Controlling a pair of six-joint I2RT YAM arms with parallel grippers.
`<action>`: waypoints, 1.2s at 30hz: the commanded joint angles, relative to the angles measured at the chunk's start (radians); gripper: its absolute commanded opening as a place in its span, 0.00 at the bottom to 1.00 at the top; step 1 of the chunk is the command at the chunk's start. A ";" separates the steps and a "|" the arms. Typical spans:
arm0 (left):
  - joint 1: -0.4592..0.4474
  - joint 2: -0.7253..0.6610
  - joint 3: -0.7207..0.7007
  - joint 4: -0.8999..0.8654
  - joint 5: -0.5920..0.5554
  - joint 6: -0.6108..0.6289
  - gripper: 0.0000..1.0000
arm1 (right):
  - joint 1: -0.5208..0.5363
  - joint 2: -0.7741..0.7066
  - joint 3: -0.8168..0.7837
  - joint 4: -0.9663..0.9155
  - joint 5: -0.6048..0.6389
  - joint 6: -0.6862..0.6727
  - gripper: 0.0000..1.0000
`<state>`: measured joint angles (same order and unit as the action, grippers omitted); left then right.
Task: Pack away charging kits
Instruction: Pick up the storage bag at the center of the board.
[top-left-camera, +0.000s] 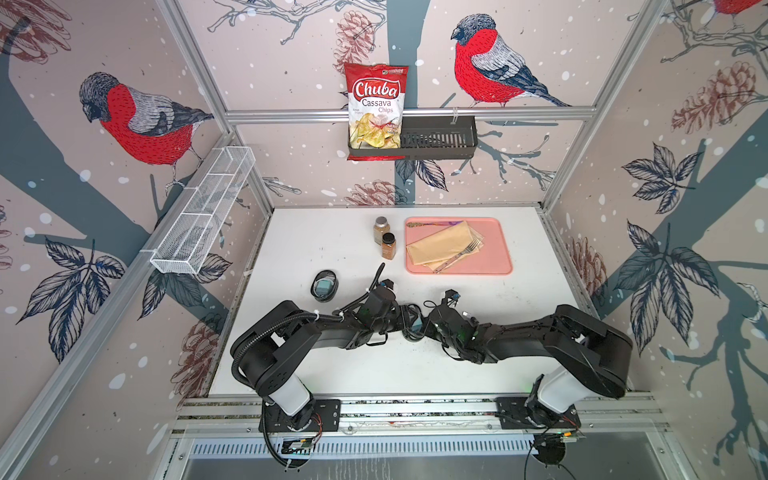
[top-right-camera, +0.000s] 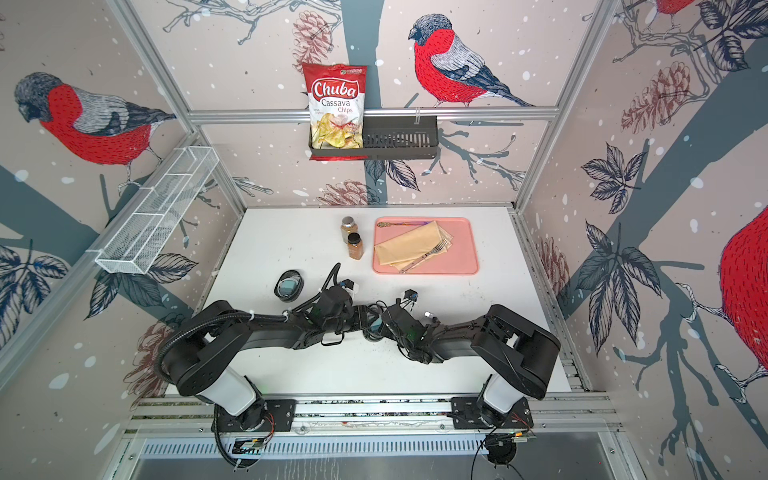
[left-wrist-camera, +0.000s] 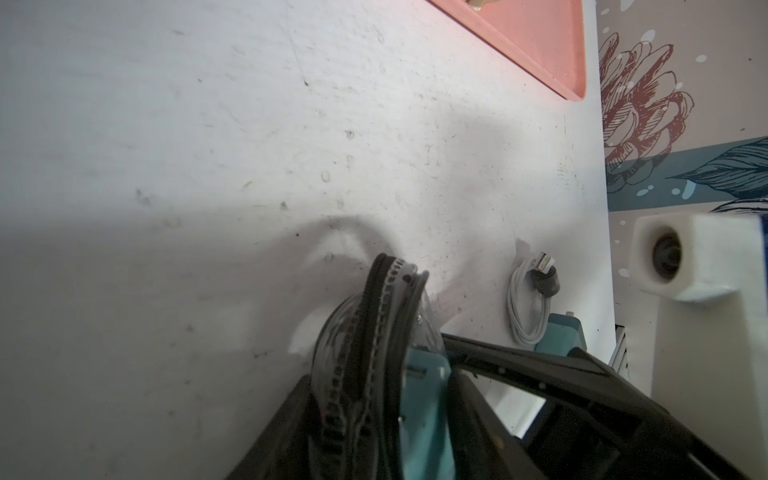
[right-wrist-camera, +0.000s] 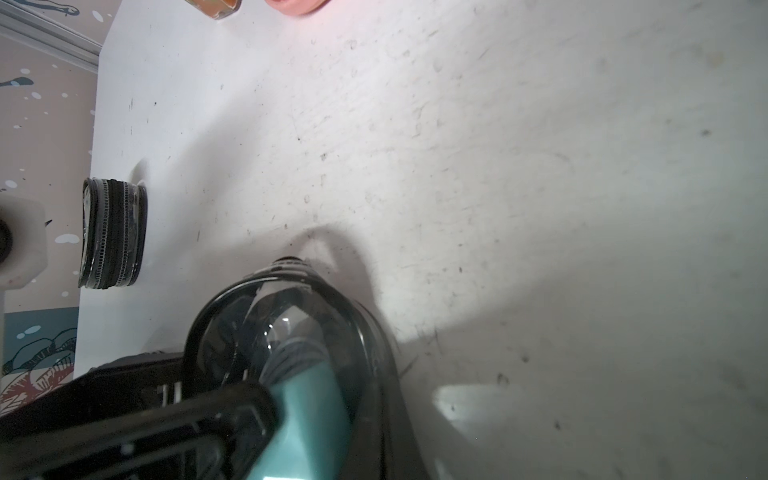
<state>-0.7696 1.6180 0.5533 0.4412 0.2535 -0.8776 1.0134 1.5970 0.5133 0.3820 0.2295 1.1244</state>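
Note:
Both arms meet mid-table on one clear, black-rimmed case (top-left-camera: 417, 322) (left-wrist-camera: 370, 332) (right-wrist-camera: 286, 332). Inside it show a teal charger (right-wrist-camera: 309, 415) (left-wrist-camera: 428, 407) and a coiled cable. My left gripper (top-left-camera: 409, 321) (left-wrist-camera: 374, 419) is half open around the case. My right gripper (top-left-camera: 423, 326) (right-wrist-camera: 374, 436) is shut on the case's rim. A second case (top-left-camera: 324, 285) (right-wrist-camera: 112, 232), with a teal charger in it, lies closed on the table to the left. In the left wrist view a loose white cable (left-wrist-camera: 528, 307) lies beside another teal charger (left-wrist-camera: 561, 338); the right arm hides them in both top views.
Two brown spice jars (top-left-camera: 381, 227) (top-left-camera: 388, 246) stand behind the grippers. To their right is a pink tray (top-left-camera: 500, 266) with a folded napkin and a fork. A chips bag (top-left-camera: 376, 112) sits in a black wall shelf. A white wire basket (top-left-camera: 203, 212) hangs on the left wall.

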 joint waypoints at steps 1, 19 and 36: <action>-0.001 0.001 -0.010 -0.004 0.083 0.012 0.52 | 0.000 0.014 -0.001 -0.117 -0.026 -0.015 0.00; -0.002 0.049 0.007 0.027 0.095 -0.012 0.51 | 0.004 0.011 0.002 -0.116 -0.030 -0.018 0.00; 0.000 0.027 0.058 -0.020 0.077 0.009 0.10 | 0.021 -0.145 -0.003 -0.177 0.027 -0.069 0.24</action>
<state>-0.7685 1.6653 0.5949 0.4843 0.3393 -0.8856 1.0256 1.5036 0.5034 0.2661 0.2390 1.0908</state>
